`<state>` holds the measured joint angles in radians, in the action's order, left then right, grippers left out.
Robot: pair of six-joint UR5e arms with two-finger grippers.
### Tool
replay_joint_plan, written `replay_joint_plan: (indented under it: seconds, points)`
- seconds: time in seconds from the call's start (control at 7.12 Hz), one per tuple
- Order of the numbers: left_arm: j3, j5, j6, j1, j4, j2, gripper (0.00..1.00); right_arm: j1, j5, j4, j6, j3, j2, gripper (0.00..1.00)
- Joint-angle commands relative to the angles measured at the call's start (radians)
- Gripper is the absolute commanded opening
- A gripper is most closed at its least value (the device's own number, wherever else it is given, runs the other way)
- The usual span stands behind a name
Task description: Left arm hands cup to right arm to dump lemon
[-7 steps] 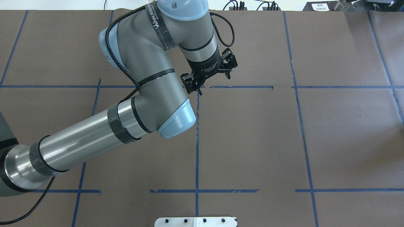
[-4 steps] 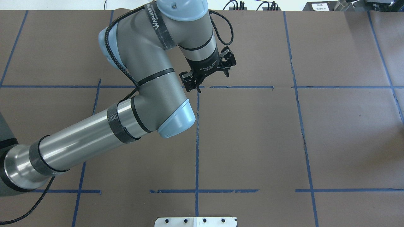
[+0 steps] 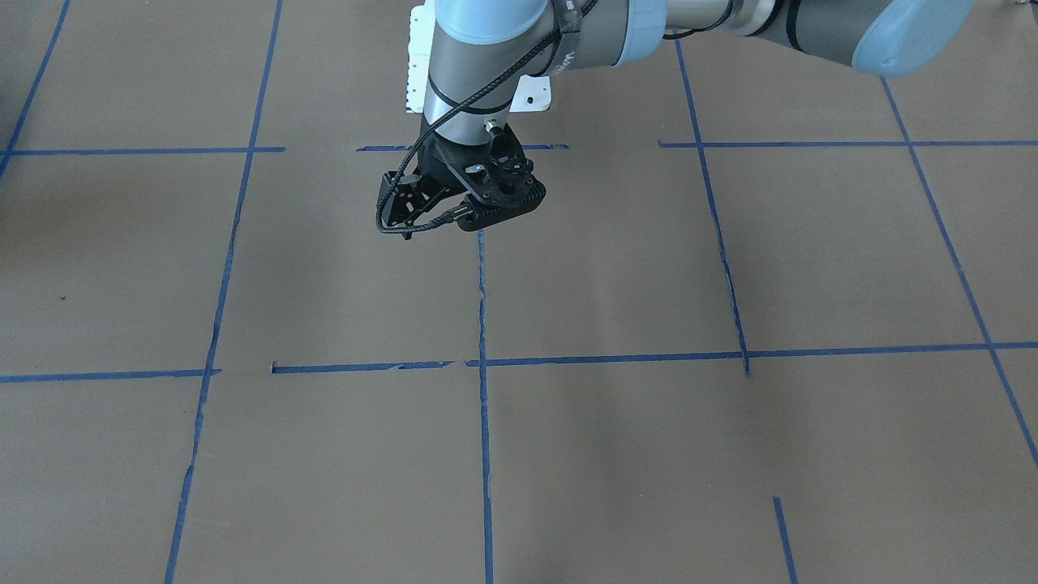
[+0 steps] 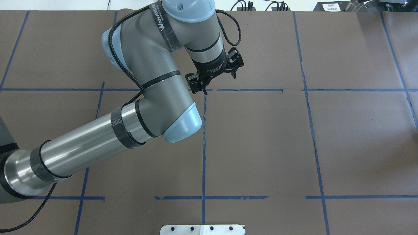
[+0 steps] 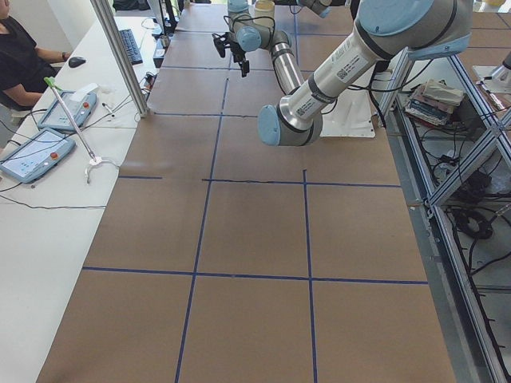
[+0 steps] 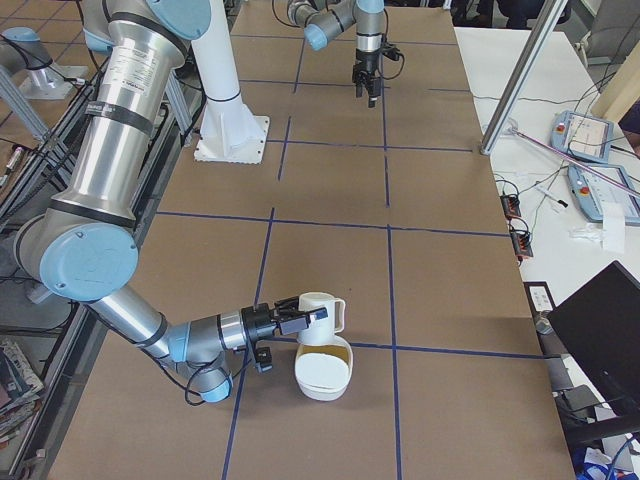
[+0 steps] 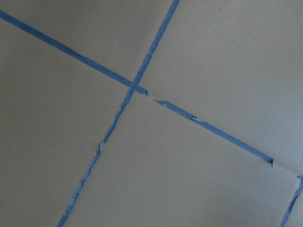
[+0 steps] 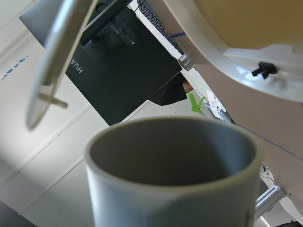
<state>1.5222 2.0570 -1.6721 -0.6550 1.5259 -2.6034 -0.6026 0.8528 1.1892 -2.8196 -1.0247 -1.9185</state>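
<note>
My left arm's black lattice gripper hangs open and empty over a blue tape crossing near the middle of the table; it also shows in the front view and far off in the right side view. The white cup is at my right gripper, which reaches in level just above a white bowl. That gripper is shut on it. In the right wrist view the cup's grey inside looks empty. The lemon does not show clearly; the bowl's inside looks yellowish.
Brown paper with a blue tape grid covers the table. A white base plate sits at the near edge. A side desk with tablets and a seated person runs along the far side. A black screen stands by the bowl's end.
The left gripper has barely moved, still open. Nothing else in the overhead view has moved.
</note>
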Motion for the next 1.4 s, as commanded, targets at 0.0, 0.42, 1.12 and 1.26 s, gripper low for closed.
replay_joint_plan:
  seconds: [0.0, 0.42, 1.12, 1.26]
  points:
    - [0.001, 0.000, 0.000, 0.000, 0.000, 0.008, 1.00, 0.003, -0.003, -0.155, 0.101, -0.064, 0.036, 0.28]
    - [0.003, 0.002, 0.000, 0.000, 0.000, 0.016, 1.00, 0.003, -0.021, -0.307, 0.234, -0.069, 0.157, 0.28]
    - [0.021, 0.000, 0.011, -0.002, 0.000, 0.040, 1.00, 0.000, -0.014, -0.937, 0.696, -0.475, 0.226, 0.28]
    - [0.029, 0.000, 0.020, -0.009, -0.001, 0.043, 1.00, 0.013, -0.017, -1.042, 0.943, -0.471, 0.301, 0.28]
